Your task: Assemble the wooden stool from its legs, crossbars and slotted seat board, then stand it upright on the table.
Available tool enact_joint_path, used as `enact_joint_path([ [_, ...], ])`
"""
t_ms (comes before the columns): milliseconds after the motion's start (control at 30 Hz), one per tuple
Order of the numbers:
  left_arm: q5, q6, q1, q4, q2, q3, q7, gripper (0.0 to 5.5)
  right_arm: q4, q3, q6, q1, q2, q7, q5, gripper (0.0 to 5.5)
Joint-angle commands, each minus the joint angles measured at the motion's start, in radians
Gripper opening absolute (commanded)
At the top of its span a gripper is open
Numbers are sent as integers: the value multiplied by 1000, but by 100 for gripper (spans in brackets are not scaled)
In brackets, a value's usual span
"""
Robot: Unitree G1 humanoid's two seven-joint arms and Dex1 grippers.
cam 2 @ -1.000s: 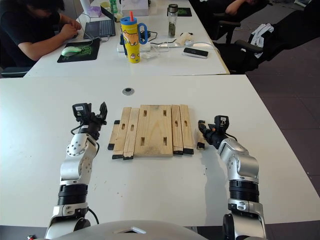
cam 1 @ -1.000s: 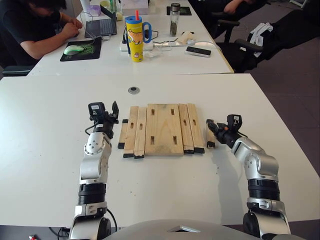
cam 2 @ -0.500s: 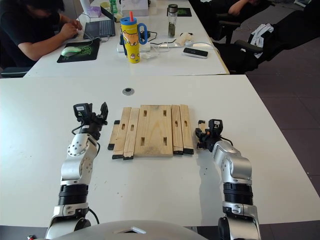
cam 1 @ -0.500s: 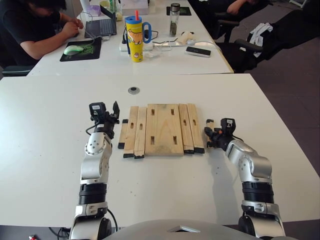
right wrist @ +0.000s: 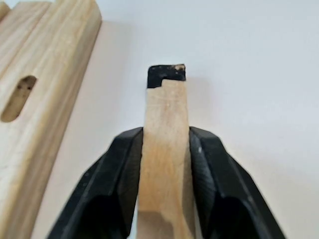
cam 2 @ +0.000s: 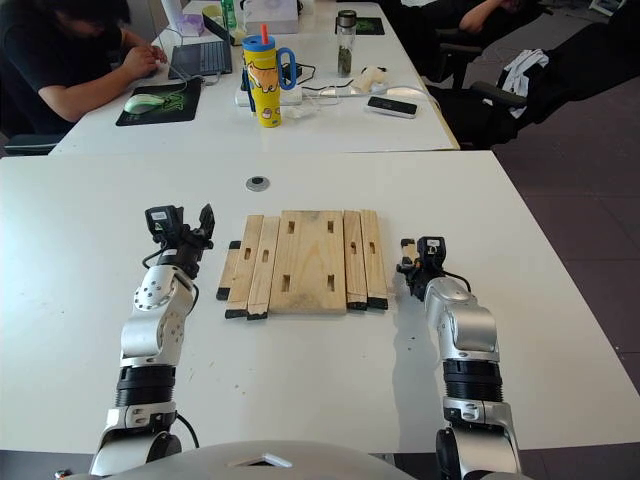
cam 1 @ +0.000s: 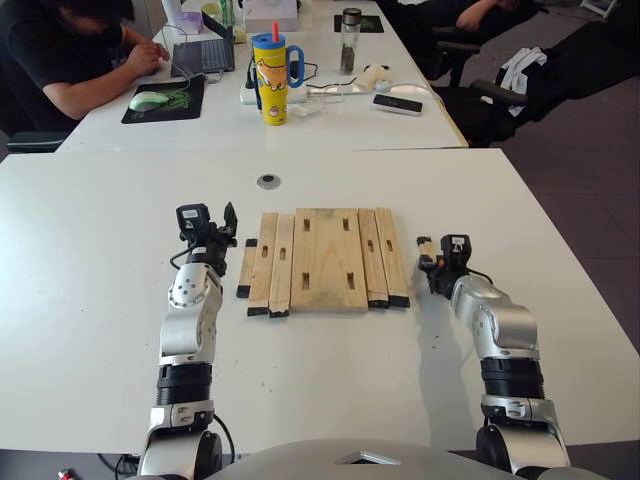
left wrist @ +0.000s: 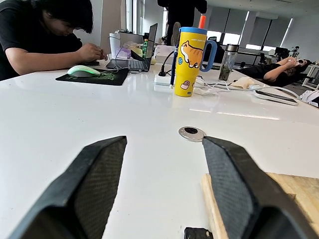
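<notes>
On your near white table [cam 1: 90, 260] you have a round cable grommet [cam 1: 267, 181] set near the far edge. On the table behind [cam 1: 420, 128] you see an upright yellow tumbler [cam 1: 268, 78] with a blue handle. Left of it lies a green mouse [cam 1: 146, 99] on a black mat [cam 1: 192, 98], just in front of an open laptop [cam 1: 203, 50]. Right of it lies a flat handset [cam 1: 397, 102], with a lidded bottle [cam 1: 348, 27] farther back.

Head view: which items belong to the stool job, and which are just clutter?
Job: seat board, slotted planks beside it, short bar in the right hand.
Clutter: yellow cup, bottle, phone, mouse, laptop, all on the far desk.
</notes>
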Motion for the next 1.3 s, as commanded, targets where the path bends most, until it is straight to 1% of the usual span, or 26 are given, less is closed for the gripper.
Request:
enact_joint_path([
  [33, -69, 52, -43, 27, 0, 34, -29, 286, -10, 21, -235, -22, -8, 78, -20, 131],
  [67, -108, 74, -54, 26, 1, 53, -43, 286, -49, 58, -303, -59, -10, 142, -13, 131],
  [133, -194, 145, -78, 12, 1, 70, -92, 286, -89, 111, -369, -115, 12, 228, 8, 131],
  [233, -323, 291, -129, -39, -5, 45, -169, 322, -99, 182, -429, -126, 27, 297, -3, 131],
  [267, -378, 338, -143, -55, -17, 53, -176, 343, -99, 198, -444, -119, 29, 318, -2, 131],
  [367, -578, 502, -188, -117, -67, 102, -145, 385, -113, 251, -497, -95, 35, 383, 0, 131],
  [433, -677, 573, -206, -148, -86, 123, -119, 413, -114, 270, -520, -87, 35, 408, -6, 131],
  [467, -722, 600, -215, -155, -96, 141, -95, 419, -112, 273, -532, -85, 36, 414, -9, 131],
  [567, -826, 665, -238, -161, -107, 170, -48, 419, -114, 273, -559, -81, 44, 439, 9, 131],
  [667, -871, 689, -250, -143, -106, 183, -17, 419, -119, 273, -577, -76, 54, 455, 23, 131],
  [867, -858, 726, -239, -141, -87, 127, -23, 419, -129, 278, -578, -73, 70, 477, 31, 131],
  [1033, -810, 710, -237, -113, -73, 95, -28, 419, -138, 294, -588, -66, 57, 503, 21, 131],
  [1167, -807, 706, -237, -112, -76, 94, -31, 368, -137, 294, -587, -62, 51, 516, 25, 131],
  [1300, -817, 708, -238, -105, -72, 100, -34, 306, -137, 289, -586, -61, 53, 516, 27, 131],
])
